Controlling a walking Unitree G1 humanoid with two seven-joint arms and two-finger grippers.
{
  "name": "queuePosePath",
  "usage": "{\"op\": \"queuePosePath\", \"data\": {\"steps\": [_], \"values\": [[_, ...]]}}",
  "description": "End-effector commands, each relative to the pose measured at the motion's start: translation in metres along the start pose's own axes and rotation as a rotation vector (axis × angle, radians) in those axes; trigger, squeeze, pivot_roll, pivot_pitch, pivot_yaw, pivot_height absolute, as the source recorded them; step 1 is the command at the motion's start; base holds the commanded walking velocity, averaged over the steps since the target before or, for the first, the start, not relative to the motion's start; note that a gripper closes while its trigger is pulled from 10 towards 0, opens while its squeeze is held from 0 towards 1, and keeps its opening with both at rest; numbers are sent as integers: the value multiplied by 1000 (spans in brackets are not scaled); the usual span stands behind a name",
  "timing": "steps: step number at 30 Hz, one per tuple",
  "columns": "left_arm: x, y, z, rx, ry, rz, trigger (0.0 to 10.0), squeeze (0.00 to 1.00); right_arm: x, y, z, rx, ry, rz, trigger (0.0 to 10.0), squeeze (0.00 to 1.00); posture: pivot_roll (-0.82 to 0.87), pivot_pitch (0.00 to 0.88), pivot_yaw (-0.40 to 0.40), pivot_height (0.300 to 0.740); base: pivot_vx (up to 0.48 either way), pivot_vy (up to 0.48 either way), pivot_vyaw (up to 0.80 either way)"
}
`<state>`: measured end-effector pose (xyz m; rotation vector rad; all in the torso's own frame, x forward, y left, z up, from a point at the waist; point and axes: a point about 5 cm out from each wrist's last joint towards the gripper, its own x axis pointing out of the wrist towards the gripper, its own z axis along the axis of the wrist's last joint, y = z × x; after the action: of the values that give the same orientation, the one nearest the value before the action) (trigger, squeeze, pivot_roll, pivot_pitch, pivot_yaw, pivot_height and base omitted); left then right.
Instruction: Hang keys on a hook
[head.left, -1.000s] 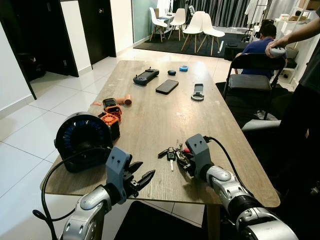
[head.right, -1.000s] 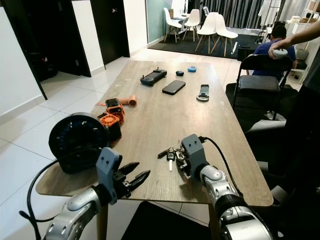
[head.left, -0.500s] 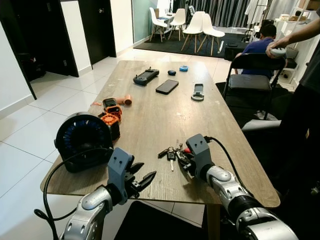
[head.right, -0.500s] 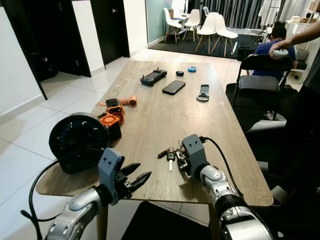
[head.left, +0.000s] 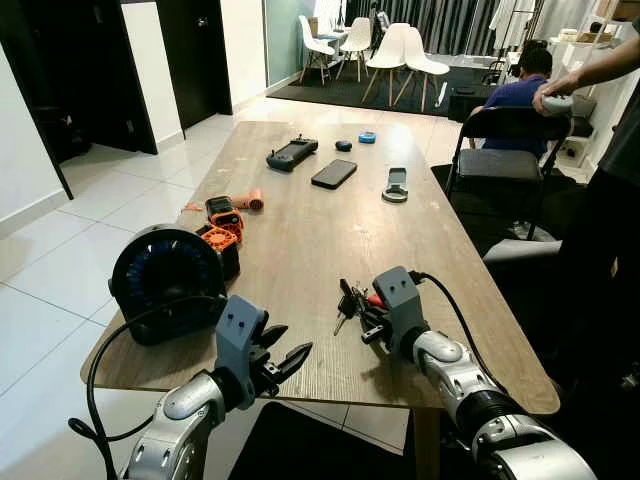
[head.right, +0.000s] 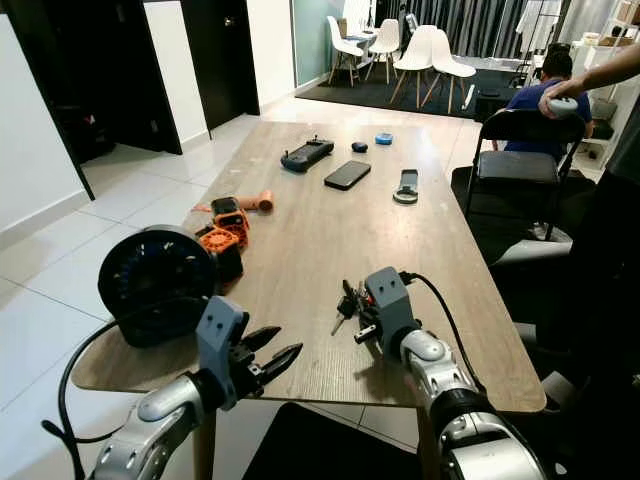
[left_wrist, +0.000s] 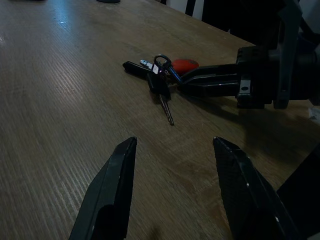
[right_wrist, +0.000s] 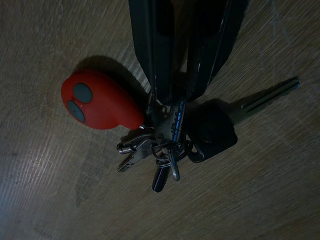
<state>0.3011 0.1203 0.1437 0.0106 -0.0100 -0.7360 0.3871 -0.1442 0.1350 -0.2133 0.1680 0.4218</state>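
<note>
- The right gripper (right_wrist: 172, 100) is clamping its two fingers on the ring of the keys (right_wrist: 170, 135), which are tilting up from the desk (head.left: 300, 230) near its front edge
- The left gripper (head.left: 283, 357) is waiting open beside
- The picking step is going on; next it is needing to lift and find a hook

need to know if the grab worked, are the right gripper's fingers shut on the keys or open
Shut on the keys: the right gripper has its black fingers pinched together at the key ring.
</note>
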Motion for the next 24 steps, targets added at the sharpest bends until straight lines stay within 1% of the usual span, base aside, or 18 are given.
{"op": "queuePosePath", "data": {"steps": [1, 2, 3, 4, 7, 8, 9, 11, 13, 15, 17, 18, 20, 21, 23, 24], "values": [[1, 0, -3, 0, 13, 2, 10000, 0, -3, 4, -16, 45, 52, 10, 2824, 0, 40, 129, -1, 740, 0, 0, 0], [1, 0, -3, 0, 13, 2, 10000, 0, -3, 4, -16, 45, 52, 10, 2824, 0, 40, 129, -1, 740, 0, 0, 0], [1, 1, -3, 0, 13, 4, 10000, 0, -2, 4, -16, 53, 46, 11, 0, 0, 41, 132, -1, 740, 0, 0, 0], [0, 1, -3, 0, 13, 5, 10000, 0, -2, 4, -16, 55, 45, 11, 2353, 0, 42, 132, -1, 740, 0, 0, 0], [0, 2, -3, 0, 13, 6, 10000, 0, -2, 5, -15, 56, 44, 12, 2353, 0, 42, 132, -1, 740, 0, 0, 0], [-1, 2, -3, -1, 11, 9, 10000, 0, -1, 4, -12, 87, 25, 9, 10000, 0, 44, 132, -1, 740, 0, 0, 0], [-1, 2, -3, -1, 11, 9, 10000, 0, -1, 4, -12, 87, 25, 9, 10000, 0, 44, 132, -1, 740, 0, 0, 0], [-2, 4, -2, 0, 10, 14, 10000, 0, 1, 2, 2, 190, -51, 19, 10000, 0, 46, 131, 1, 740, 0, 0, 0], [-2, 4, -2, 0, 10, 14, 10000, 0, 1, 2, 2, 190, -51, 19, 10000, 0, 46, 131, 1, 740, 0, 0, 0], [-3, 5, -1, 3, 10, 17, 10000, 0, 3, -1, 20, 285, -142, 38, 10000, 0, 45, 130, 3, 740, 0, 0, 0], [-3, 6, -1, 5, 10, 18, 10000, 0, 4, -4, 36, 346, -216, 52, 10000, 0, 45, 126, 8, 740, 0, 0, 0], [-3, 6, -1, 5, 10, 18, 10000, 0, 4, -4, 36, 346, -216, 52, 10000, 0, 45, 126, 8, 740, 0, 0, 0], [-3, 7, 0, 7, 9, 18, 10000, 0, 3, -8, 54, 405, -309, 66, 10000, 0, 44, 124, 9, 740, 0, 0, 0], [-3, 7, 0, 7, 9, 18, 10000, 0, 3, -8, 54, 405, -309, 66, 10000, 0, 44, 124, 9, 740, 0, 0, 0], [-3, 8, 0, 9, 10, 17, 10000, 0, 1, -12, 71, 432, -388, 88, 10000, 0, 44, 124, 11, 740, 0, 0, 0], [-3, 8, 0, 9, 10, 17, 10000, 0, 1, -12, 71, 432, -388, 88, 10000, 0, 44, 124, 11, 740, 0, 0, 0]]}}
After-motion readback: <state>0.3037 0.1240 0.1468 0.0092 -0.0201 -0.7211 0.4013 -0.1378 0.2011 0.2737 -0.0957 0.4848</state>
